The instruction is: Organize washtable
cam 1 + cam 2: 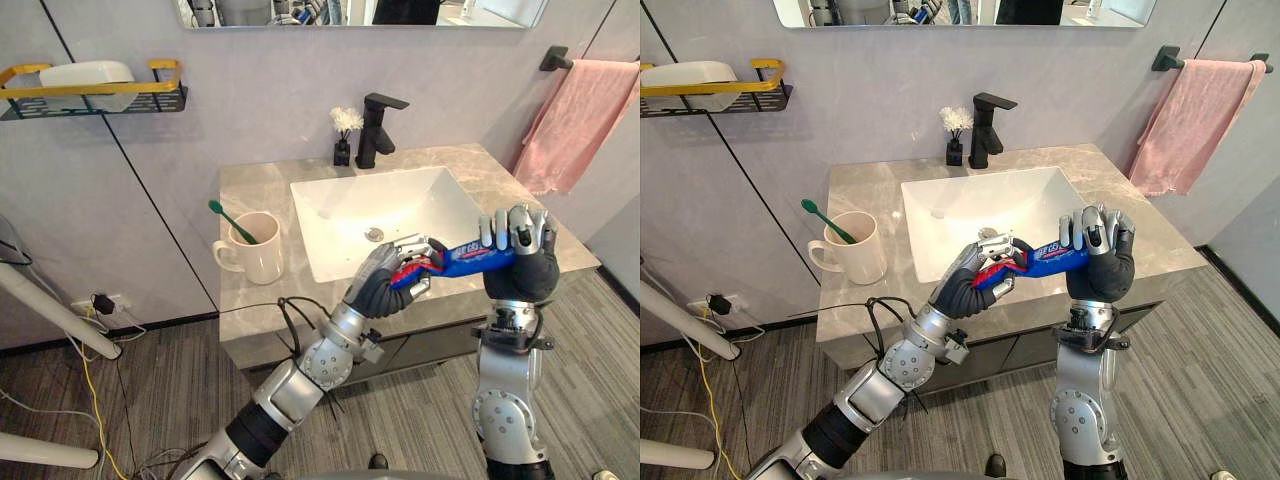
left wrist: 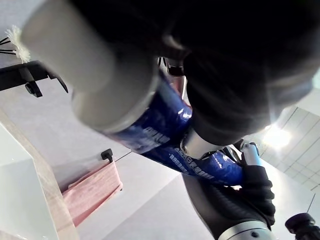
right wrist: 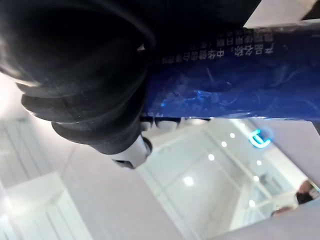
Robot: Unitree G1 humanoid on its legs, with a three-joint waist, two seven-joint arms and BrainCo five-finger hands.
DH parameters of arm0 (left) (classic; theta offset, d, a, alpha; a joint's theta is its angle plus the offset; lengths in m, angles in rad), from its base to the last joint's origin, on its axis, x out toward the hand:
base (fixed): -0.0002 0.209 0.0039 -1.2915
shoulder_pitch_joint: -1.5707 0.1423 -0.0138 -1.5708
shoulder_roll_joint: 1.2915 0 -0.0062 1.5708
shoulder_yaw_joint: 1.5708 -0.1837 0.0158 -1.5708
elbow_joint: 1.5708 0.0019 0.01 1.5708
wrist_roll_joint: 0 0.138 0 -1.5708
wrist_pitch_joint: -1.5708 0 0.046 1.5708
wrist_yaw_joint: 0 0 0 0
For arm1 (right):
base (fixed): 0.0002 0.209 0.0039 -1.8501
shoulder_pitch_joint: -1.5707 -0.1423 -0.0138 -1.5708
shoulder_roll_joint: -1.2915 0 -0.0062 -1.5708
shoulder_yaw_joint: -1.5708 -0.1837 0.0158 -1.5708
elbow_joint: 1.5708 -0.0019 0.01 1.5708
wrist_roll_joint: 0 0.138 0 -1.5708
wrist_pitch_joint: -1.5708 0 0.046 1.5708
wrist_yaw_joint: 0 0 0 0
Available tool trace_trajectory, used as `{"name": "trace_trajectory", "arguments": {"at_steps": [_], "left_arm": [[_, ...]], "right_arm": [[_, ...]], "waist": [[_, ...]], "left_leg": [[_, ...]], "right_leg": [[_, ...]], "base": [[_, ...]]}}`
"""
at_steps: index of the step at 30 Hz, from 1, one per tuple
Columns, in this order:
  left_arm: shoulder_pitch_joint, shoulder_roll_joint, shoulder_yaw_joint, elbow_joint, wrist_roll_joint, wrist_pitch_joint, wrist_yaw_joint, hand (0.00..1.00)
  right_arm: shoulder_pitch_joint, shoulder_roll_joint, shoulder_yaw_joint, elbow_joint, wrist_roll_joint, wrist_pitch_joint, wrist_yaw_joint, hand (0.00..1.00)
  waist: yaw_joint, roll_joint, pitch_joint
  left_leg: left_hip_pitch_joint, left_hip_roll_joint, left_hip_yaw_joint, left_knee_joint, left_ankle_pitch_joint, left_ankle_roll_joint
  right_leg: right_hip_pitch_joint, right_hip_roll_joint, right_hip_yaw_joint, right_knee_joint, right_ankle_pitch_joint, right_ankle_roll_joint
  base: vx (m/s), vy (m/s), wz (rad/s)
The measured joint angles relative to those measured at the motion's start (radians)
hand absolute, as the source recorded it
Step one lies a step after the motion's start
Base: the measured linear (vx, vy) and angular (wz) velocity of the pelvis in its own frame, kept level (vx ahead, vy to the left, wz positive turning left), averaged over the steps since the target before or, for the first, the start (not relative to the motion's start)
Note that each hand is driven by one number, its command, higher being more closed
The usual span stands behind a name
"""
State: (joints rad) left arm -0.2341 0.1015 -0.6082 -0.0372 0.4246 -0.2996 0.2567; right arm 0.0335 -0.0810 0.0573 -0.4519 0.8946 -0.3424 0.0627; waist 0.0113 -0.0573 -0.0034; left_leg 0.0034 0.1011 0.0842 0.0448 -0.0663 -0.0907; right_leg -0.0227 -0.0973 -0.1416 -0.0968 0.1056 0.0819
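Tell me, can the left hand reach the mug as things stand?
Likely not yet: the left hand is curled round the tube, which the right hand also grips. Otherwise the counter toward the mug lies bare.

L hand [image 1: 383,287] & R hand [image 1: 524,262] both curled round tube [image 1: 467,259].

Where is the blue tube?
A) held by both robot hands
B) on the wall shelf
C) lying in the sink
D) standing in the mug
A: the left robot hand and the right robot hand both grip the blue tube above the sink.
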Motion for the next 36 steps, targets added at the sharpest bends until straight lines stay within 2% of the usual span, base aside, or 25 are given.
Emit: {"name": "trace_trajectory", "arguments": {"at_steps": [8, 17, 23, 30, 36], "left_arm": [[0.017, -0.007, 0.084, -0.045, 0.000, 0.056, 0.015, 0.00], [0.022, 0.000, 0.172, -0.186, 0.000, 0.064, 0.029, 0.00], [0.027, -0.006, 0.389, -0.309, -0.004, 0.072, 0.120, 0.00], [0.067, -0.003, 0.453, -0.397, -0.015, 0.078, 0.140, 0.00], [0.113, -0.003, 0.586, -0.446, 0.013, 0.093, 0.177, 0.00]], "right_arm": [[-0.039, 0.037, 0.003, 0.000, -0.078, -0.001, -0.018, 1.00], [-0.098, 0.057, -0.004, 0.000, -0.114, -0.005, -0.018, 1.00], [-0.118, 0.050, -0.150, 0.046, -0.120, -0.036, -0.042, 1.00], [-0.232, -0.024, -0.256, 0.051, -0.159, -0.049, -0.061, 1.00], [-0.308, -0.079, -0.371, 0.086, -0.155, -0.094, -0.075, 1.00]], "waist": [[0.001, 0.002, 0.002], [0.001, 0.003, 0.002], [0.006, 0.003, 0.002], [0.010, 0.002, 0.002], [0.057, -0.002, 0.004]], "left_leg": [[0.008, -0.011, -0.040, -0.003, 0.003, 0.003], [0.009, -0.023, -0.083, -0.008, 0.007, 0.010], [0.007, -0.040, -0.115, -0.013, 0.013, 0.018], [0.009, -0.056, -0.172, -0.047, 0.041, 0.024], [0.012, -0.059, -0.225, -0.071, 0.062, 0.023]], "right_leg": [[0.032, -0.012, -0.042, 0.000, -0.011, 0.008], [0.057, -0.023, -0.087, 0.000, -0.023, 0.015], [0.072, -0.040, -0.126, 0.008, -0.036, 0.023], [0.091, -0.055, -0.182, 0.014, -0.049, 0.031], [0.106, -0.058, -0.231, 0.031, -0.067, 0.031]], "base": [[0.00, 0.004, 0.15], [0.00, 0.003, 0.16], [0.00, 0.017, 0.20], [0.00, 0.006, 0.26], [-0.02, -0.014, 0.27]]}}
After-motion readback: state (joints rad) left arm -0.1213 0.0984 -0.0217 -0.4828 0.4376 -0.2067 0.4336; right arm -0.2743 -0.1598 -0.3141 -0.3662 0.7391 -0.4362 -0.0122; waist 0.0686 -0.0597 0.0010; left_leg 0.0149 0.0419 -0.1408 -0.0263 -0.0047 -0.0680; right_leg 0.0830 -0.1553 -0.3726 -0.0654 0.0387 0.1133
